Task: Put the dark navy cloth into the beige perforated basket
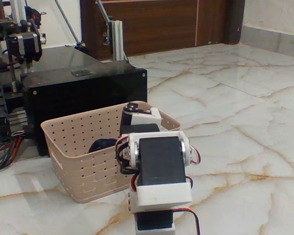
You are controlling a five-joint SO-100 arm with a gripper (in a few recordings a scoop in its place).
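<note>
One thing settles most of the question: a dark, rounded shape lies inside the basket (83, 161), low against its near wall, and it looks like the cloth (102, 145). It sits at about nine o'clock from the arm's upper joint, partly hidden by the arm (159, 171), so I cannot be sure how much of it rests on the basket floor.

Judging by that, the main step seems done or nearly done: the cloth is within the basket walls, not out on the marble surface (245, 127). What may be left is letting go and drawing the arm clear.

The arm leans over the basket's right end, at about three o'clock of the basket. Its gripper is hidden behind the arm's own motors, so I cannot tell whether the fingers are apart, together or clamped on the cloth.

Behind the basket, at twelve o'clock, stands a black box (83, 93), just beside it. A small grey plate lies on the box top; nothing on it can be read, and no brand or other writing is legible anywhere.
</note>
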